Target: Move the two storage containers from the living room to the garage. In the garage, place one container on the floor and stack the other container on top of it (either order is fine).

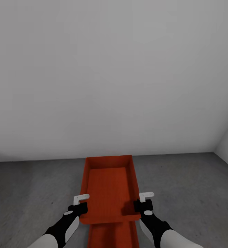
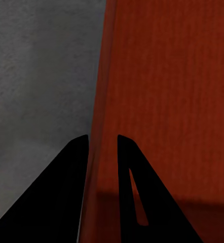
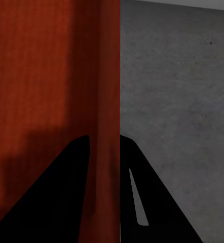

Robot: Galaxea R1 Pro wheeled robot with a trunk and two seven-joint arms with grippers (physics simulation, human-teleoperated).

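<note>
Your left gripper (image 1: pixel 81 205) and right gripper (image 1: pixel 138 204) each pinch a long side wall of the upper container (image 1: pixel 110 187), jaws closed on it. It sits above the lower container (image 1: pixel 112 236) on the floor (image 1: pixel 31 186). Judged light and rigid, but thin-walled and likely slick; keep both holds level.

An open orange-red rectangular plastic bin (image 1: pixel 108 187) is held above the dark grey concrete floor (image 1: pixel 34 193) before a plain white-grey wall (image 1: pixel 110 75). The black left gripper (image 1: pixel 80 206) and right gripper (image 1: pixel 138 205) clamp its side walls. A second orange-red bin (image 1: pixel 112 236) lies beneath it.
</note>
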